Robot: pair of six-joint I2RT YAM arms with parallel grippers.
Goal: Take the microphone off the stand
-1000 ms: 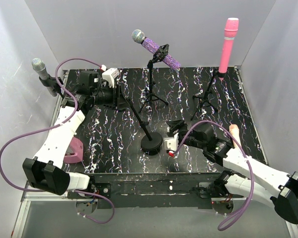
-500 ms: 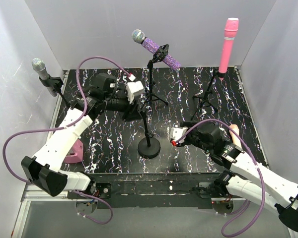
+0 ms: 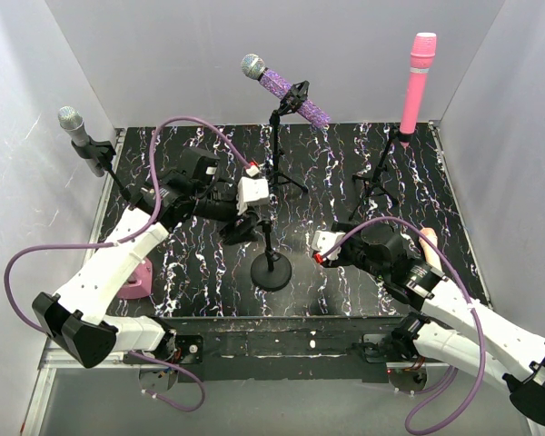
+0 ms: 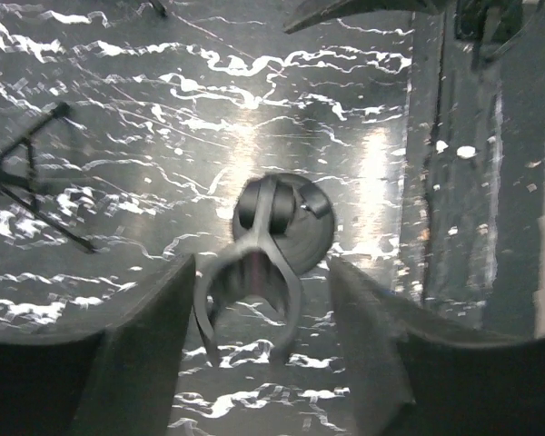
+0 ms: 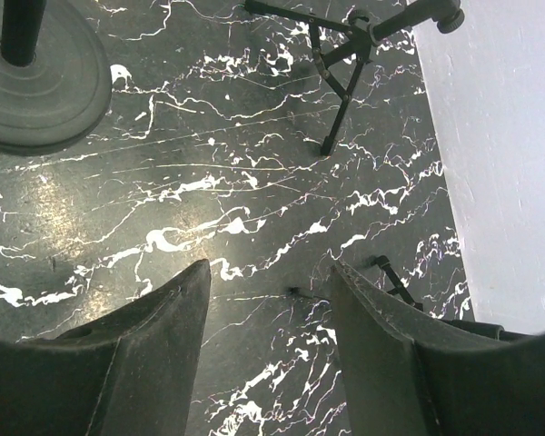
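Observation:
A black stand with a round base (image 3: 272, 271) stands in the middle of the table, its thin pole rising to an empty U-shaped clip (image 4: 250, 291). My left gripper (image 3: 243, 222) is open right above the clip, which sits between and just ahead of my fingers (image 4: 136, 354); the base (image 4: 286, 218) shows below it. My right gripper (image 3: 322, 252) is open and empty, well above the table just right of the base (image 5: 36, 82). A peach microphone (image 3: 427, 240) lies by my right arm, partly hidden.
A purple glitter microphone (image 3: 286, 89) sits on a tripod stand at the back centre. A pink microphone (image 3: 418, 82) stands upright on a tripod at the back right. A grey microphone (image 3: 74, 132) is clipped at the back left. A pink object (image 3: 136, 277) lies front left.
My left arm has swung right and toward the front, and the stand's pole has gone from leaning left to nearly upright. My right gripper drew slightly right, away from the base.

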